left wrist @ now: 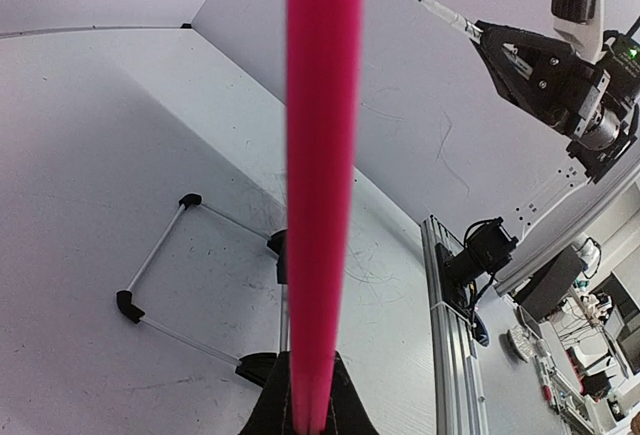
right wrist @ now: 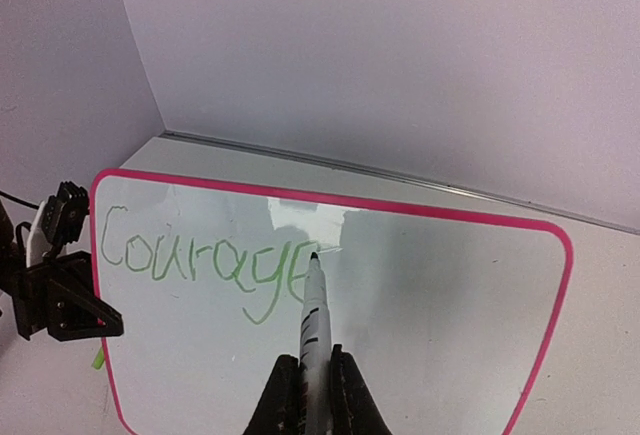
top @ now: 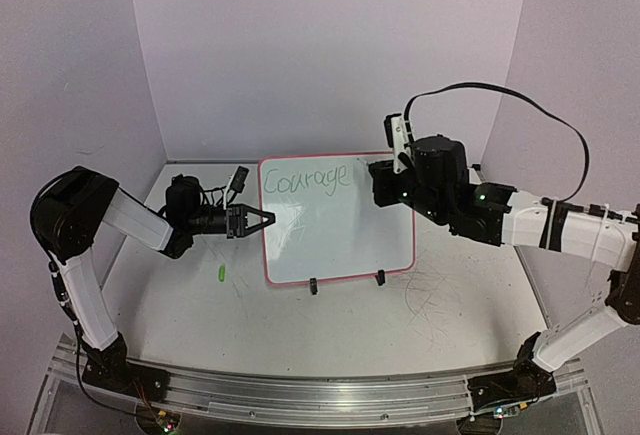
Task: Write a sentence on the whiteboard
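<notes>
Green sentence [right wrist: 205, 265] lengthwise across whiteboard [right wrist: 430, 325]

Left wrist cam: whiteboard [left wrist: 322, 155] rim only a blurred pink bar, cut off top & btm. Right wrist cam: board's lower edge out of frame, pen [right wrist: 313, 310] butt hidden in right claw [right wrist: 313, 367]. Green bit [top: 219, 273] on desk [top: 330, 335]: too small to ID.

Thin green handwriting on the whiteboard [right wrist: 450, 335] spells one word, "Courage", with a capital C. The sentence [right wrist: 200, 260] runs along the board's upper left, its last letter at the tip of the marker [right wrist: 313, 320].
</notes>
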Controlling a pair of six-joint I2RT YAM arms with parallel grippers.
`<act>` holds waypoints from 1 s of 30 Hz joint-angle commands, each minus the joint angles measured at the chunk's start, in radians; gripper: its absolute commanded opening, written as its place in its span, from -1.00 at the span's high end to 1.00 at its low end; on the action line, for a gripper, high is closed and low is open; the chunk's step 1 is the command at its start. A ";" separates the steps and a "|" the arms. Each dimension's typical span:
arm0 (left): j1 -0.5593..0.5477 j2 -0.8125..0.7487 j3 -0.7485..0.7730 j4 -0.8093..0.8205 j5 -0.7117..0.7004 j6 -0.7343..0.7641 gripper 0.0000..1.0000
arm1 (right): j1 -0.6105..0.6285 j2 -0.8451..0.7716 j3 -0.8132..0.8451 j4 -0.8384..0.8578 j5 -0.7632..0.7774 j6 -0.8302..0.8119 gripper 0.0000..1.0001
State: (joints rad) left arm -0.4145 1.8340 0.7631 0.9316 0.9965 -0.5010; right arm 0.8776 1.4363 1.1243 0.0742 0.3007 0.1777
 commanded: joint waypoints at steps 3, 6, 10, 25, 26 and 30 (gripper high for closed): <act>0.008 -0.042 0.001 -0.054 -0.052 -0.003 1.00 | 0.000 -0.048 -0.039 0.030 0.113 0.017 1.00; 0.007 -0.045 0.005 -0.070 -0.061 0.008 1.00 | 0.001 -0.052 -0.057 0.036 0.113 0.085 1.00; 0.007 -0.052 0.008 -0.101 -0.070 0.032 1.00 | 0.000 -0.085 -0.109 0.101 0.071 0.123 1.00; 0.004 -0.066 0.018 -0.142 -0.083 0.061 1.00 | 0.000 -0.099 -0.136 0.153 -0.032 0.084 1.00; 0.002 -0.066 0.018 -0.145 -0.084 0.063 1.00 | 0.001 -0.099 -0.136 0.147 -0.036 0.075 1.00; -0.005 -0.070 0.021 -0.162 -0.092 0.075 1.00 | 0.002 -0.086 -0.120 0.113 -0.048 0.046 1.00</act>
State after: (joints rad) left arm -0.4233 1.7997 0.7643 0.8536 0.9746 -0.4446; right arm 0.8776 1.3701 0.9867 0.1862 0.2681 0.2570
